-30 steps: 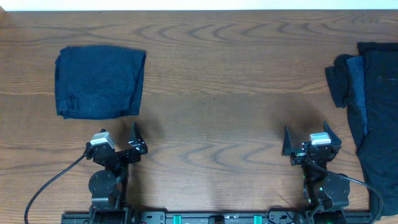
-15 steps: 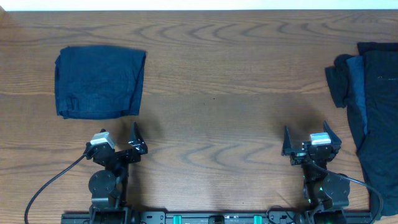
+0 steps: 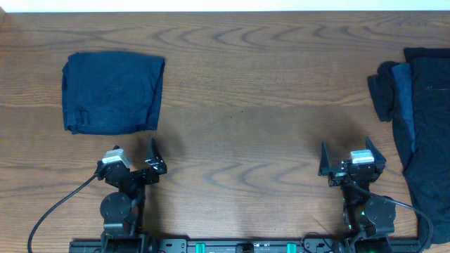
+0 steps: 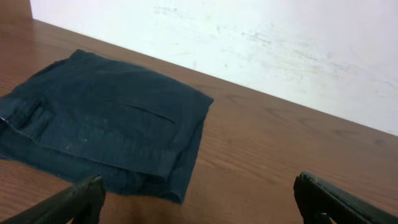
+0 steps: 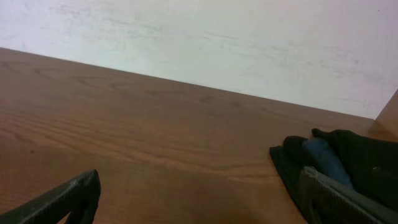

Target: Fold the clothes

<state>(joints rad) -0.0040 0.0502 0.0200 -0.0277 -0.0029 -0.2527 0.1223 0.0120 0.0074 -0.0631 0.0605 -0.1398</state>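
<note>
The left gripper (image 3: 131,163) and right gripper (image 3: 346,157) stand open and empty. The heap (image 3: 422,119) at the bench's (image 3: 239,77) right edge lies layered, so one pinch may lift two layers together.

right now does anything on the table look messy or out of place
The pile at the right edge is rumpled, unfolded, and runs out of view. The folded garment at far left lies neat. Nothing else stands out.

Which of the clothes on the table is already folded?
The navy garment at the upper left in the overhead view: it lies alone as a compact, layered rectangle. The dark clothes at the right edge lie unfolded, rumpled and overlapping.
</note>
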